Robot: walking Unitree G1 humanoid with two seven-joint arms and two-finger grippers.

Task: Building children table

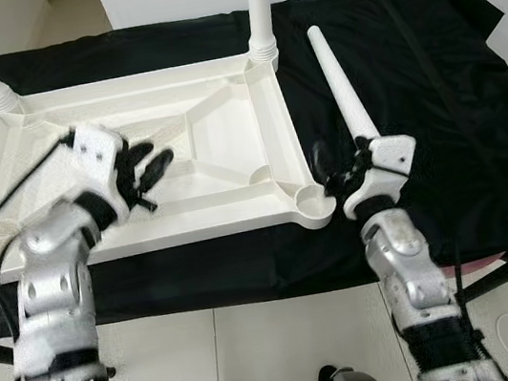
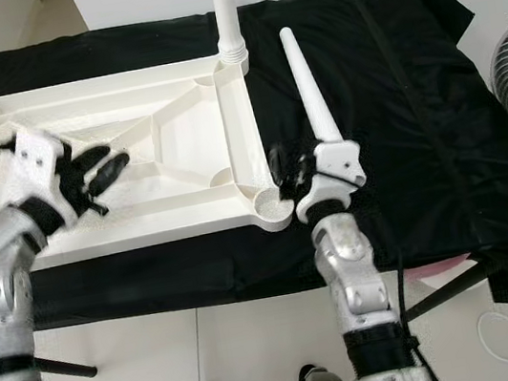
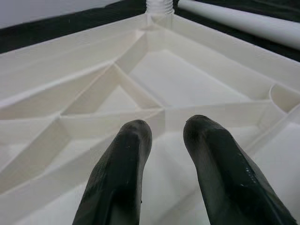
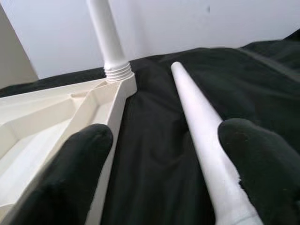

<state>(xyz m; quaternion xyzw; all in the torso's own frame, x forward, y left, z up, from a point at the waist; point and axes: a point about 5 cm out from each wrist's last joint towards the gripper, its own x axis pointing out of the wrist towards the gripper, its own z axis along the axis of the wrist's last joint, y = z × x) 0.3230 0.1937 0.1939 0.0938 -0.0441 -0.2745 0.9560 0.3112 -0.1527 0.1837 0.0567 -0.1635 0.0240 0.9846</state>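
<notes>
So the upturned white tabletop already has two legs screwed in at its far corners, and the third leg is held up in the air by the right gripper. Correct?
Not quite. The loose leg is not in the air: it lies flat on the black cloth beside the tabletop, with the open right gripper around its near end, as the right wrist view shows. The two legs at the far corners are right.

Both upright legs [image 1: 256, 6] cut off by top edge.
</notes>
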